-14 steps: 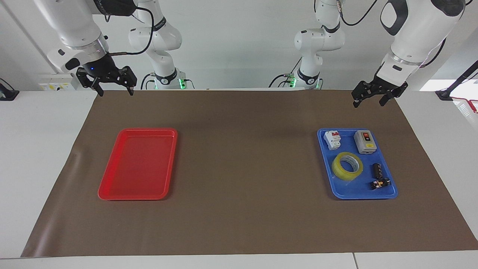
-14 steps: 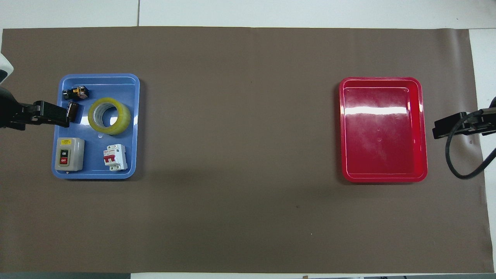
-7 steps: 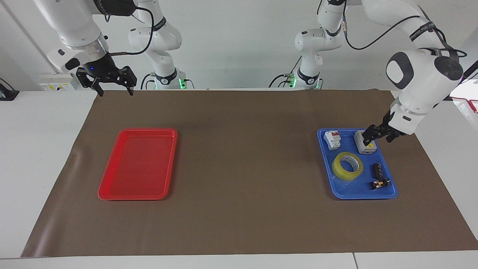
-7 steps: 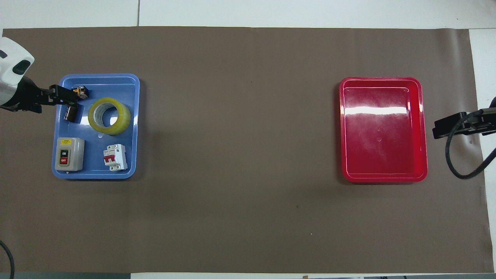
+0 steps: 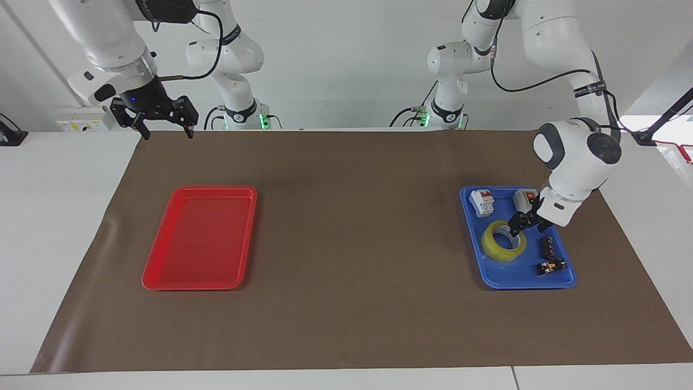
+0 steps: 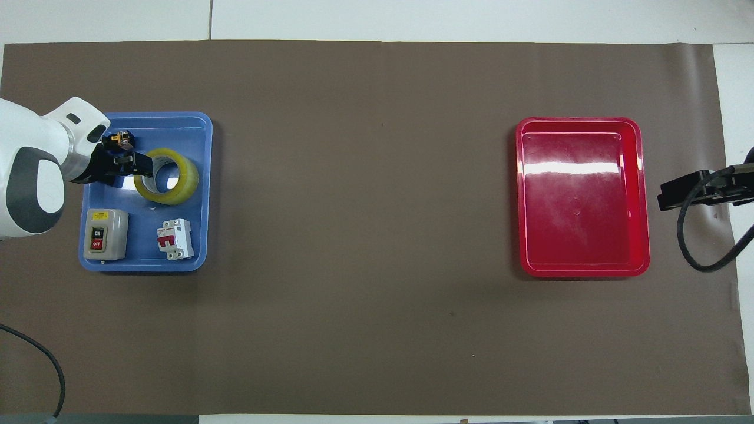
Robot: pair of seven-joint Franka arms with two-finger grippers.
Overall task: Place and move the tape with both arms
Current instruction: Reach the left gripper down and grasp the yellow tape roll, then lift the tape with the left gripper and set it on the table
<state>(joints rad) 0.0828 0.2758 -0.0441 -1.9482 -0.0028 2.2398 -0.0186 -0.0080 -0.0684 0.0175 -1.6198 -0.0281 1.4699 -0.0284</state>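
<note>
The yellow tape (image 5: 501,247) lies flat in the blue tray (image 5: 520,283) toward the left arm's end of the table. My left gripper (image 5: 517,226) is low over the tape, at the side of its rim toward that end, fingers open around the rim. In the overhead view the left gripper (image 6: 142,169) covers that side of the tape (image 6: 185,182). My right gripper (image 5: 167,131) is open and empty, held up over the mat's edge at the right arm's end, and waits; it also shows in the overhead view (image 6: 677,197).
A red tray (image 5: 197,238) lies empty toward the right arm's end. The blue tray (image 6: 203,194) also holds a grey switch box (image 6: 105,234), a white circuit breaker (image 6: 175,239) and small black parts (image 6: 118,140). The bases of my two arms (image 5: 238,108) stand at the robots' edge.
My left arm has swung down from above the mat's edge and now sits low at the tape. The right arm has not moved.
</note>
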